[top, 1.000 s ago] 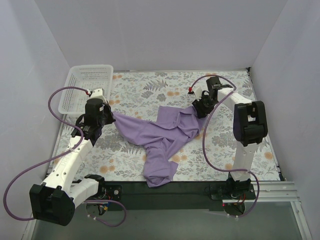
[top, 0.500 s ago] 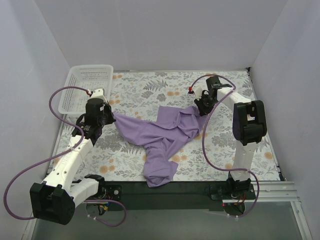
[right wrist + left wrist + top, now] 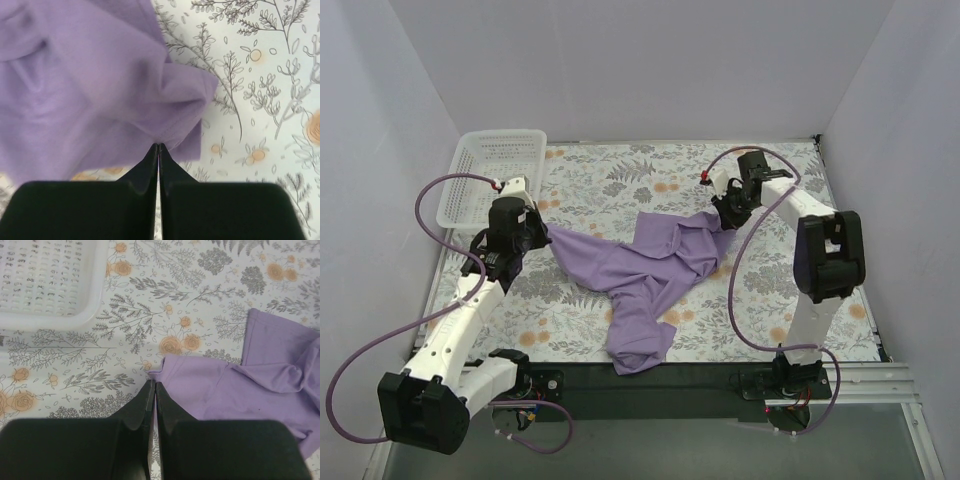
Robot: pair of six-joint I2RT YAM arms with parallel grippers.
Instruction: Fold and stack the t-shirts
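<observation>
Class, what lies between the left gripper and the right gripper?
The lavender t-shirt, rumpled on the floral table cover, spans the stretch from left gripper to right gripper, seen in the top external view.

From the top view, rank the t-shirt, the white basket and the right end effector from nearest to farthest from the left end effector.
1. Lavender t-shirt: touching, with its left corner pinched in the left end effector.
2. White basket: just behind and to the left, in the far-left corner.
3. Right end effector: far over on the right side, shut on the shirt's opposite edge.
</observation>
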